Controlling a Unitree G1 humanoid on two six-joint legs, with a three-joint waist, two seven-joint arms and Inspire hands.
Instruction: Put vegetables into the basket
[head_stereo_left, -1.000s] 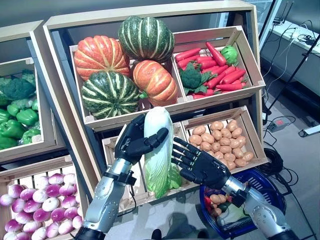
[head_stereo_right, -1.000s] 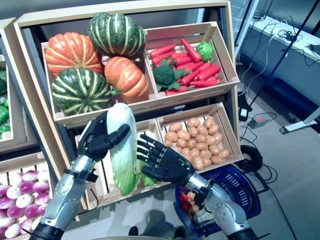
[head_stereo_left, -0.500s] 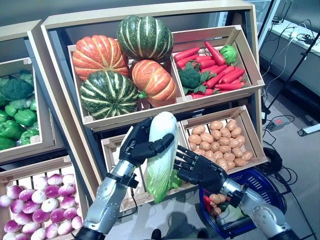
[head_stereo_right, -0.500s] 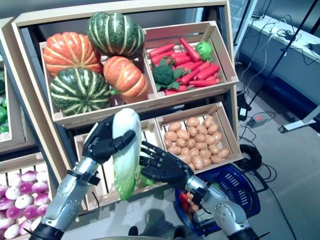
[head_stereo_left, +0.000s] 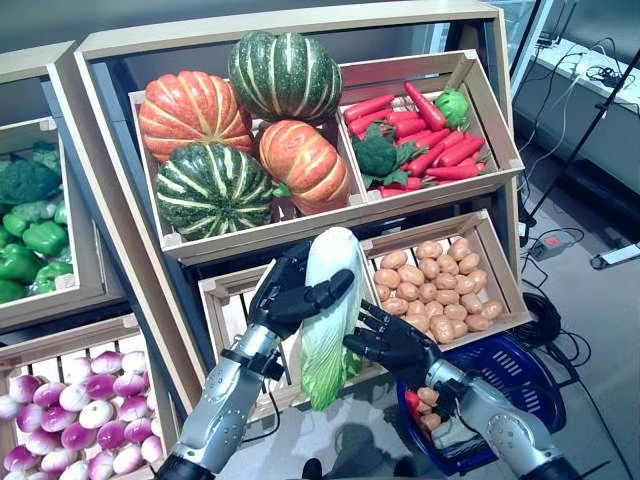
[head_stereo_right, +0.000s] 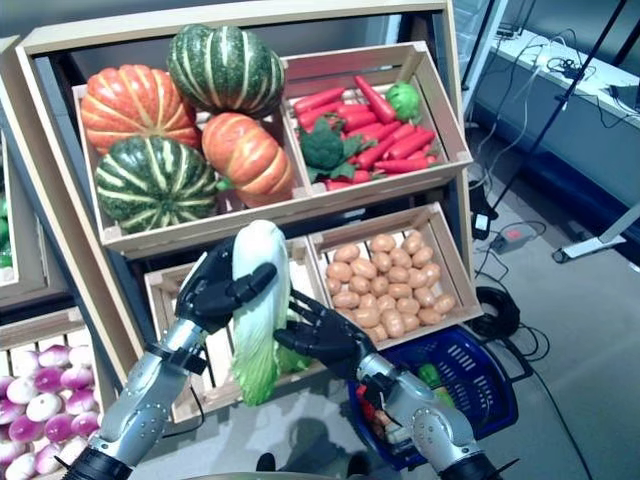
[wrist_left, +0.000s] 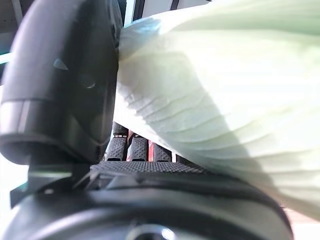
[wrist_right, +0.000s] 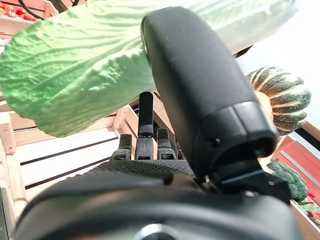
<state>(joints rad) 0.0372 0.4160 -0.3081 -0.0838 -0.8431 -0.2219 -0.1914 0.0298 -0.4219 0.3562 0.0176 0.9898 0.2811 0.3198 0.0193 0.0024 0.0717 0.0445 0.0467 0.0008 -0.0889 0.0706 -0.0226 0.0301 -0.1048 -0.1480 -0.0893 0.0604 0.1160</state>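
Left hand curled round a napa cabbage, held upright before the lower crates. Right hand spread flat against its leafy end. Blue basket sits low, right. Risk: top-heavy cabbage slipping during handover, dropping short of the basket.

Left arm rises from the near left, forearm angled up toward the right. Left hand is curled round the pale upper part of the napa cabbage, thumb across its front, fingers wrapped behind; own wrist view shows the leaf pressed against the thumb.

Right arm comes in from the near right. Right hand is spread, fingers straight and fanned, palm toward the cabbage's lower right side, close against the leaves.
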